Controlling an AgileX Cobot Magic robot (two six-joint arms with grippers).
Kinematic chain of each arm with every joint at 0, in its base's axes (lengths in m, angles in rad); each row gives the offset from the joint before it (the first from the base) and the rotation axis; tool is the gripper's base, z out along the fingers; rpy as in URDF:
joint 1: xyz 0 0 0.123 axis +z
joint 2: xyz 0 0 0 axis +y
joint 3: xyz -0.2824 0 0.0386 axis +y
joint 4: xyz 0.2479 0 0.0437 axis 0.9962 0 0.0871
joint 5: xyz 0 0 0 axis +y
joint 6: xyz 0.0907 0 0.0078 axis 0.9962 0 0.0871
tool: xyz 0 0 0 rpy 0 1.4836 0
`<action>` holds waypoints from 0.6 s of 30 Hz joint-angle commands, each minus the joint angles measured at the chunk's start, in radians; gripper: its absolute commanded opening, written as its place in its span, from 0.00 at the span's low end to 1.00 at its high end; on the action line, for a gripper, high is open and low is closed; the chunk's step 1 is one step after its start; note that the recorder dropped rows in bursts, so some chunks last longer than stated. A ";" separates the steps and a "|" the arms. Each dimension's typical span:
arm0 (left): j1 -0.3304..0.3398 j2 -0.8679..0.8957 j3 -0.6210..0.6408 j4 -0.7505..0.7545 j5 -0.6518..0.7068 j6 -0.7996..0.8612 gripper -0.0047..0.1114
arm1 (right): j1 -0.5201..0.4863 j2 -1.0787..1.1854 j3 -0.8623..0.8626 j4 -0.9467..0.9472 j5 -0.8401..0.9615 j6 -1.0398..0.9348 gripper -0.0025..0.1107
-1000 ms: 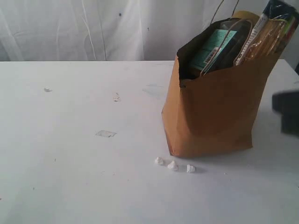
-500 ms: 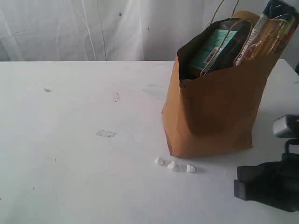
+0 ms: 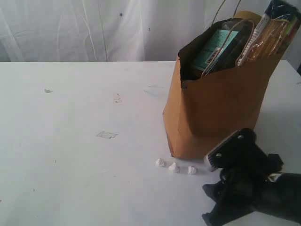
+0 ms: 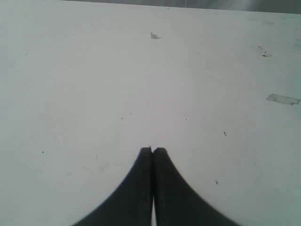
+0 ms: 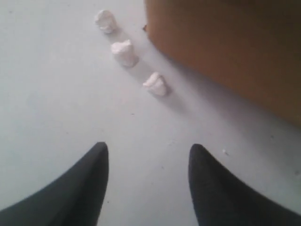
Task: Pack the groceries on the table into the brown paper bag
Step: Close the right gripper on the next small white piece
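The brown paper bag (image 3: 216, 113) stands upright on the white table (image 3: 70, 155), right of centre. Groceries stick out of its top: a jar with a teal label (image 3: 214, 49) and a long spaghetti packet (image 3: 270, 33). My right gripper (image 3: 209, 205) hangs low over the table in front of the bag's right corner. In the right wrist view the right gripper (image 5: 148, 148) is open and empty, with the bag's wall (image 5: 225, 47) just beyond it. My left gripper (image 4: 152, 150) is shut and empty over bare tabletop; it does not show in the exterior view.
Three tiny white crumbs (image 3: 174, 166) lie in a row at the bag's front foot, and the right wrist view shows the crumbs (image 5: 123, 52) just ahead of the open fingers. A small clear tape scrap (image 3: 106, 135) lies left of centre. A white curtain hangs behind the table.
My right arm has come in from the right edge and down to the table in front of the bag, and its jaws have opened. The bag and crumbs have not moved.
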 commanded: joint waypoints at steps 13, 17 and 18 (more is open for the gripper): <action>0.003 -0.005 0.001 -0.002 -0.003 -0.005 0.04 | 0.038 0.333 -0.220 -0.002 -0.039 0.191 0.50; 0.003 -0.005 0.001 -0.002 -0.003 -0.005 0.04 | 0.038 0.363 -0.249 0.003 -0.084 0.239 0.50; 0.003 -0.005 0.001 -0.002 -0.003 -0.005 0.04 | 0.038 0.371 -0.254 0.003 -0.085 0.243 0.50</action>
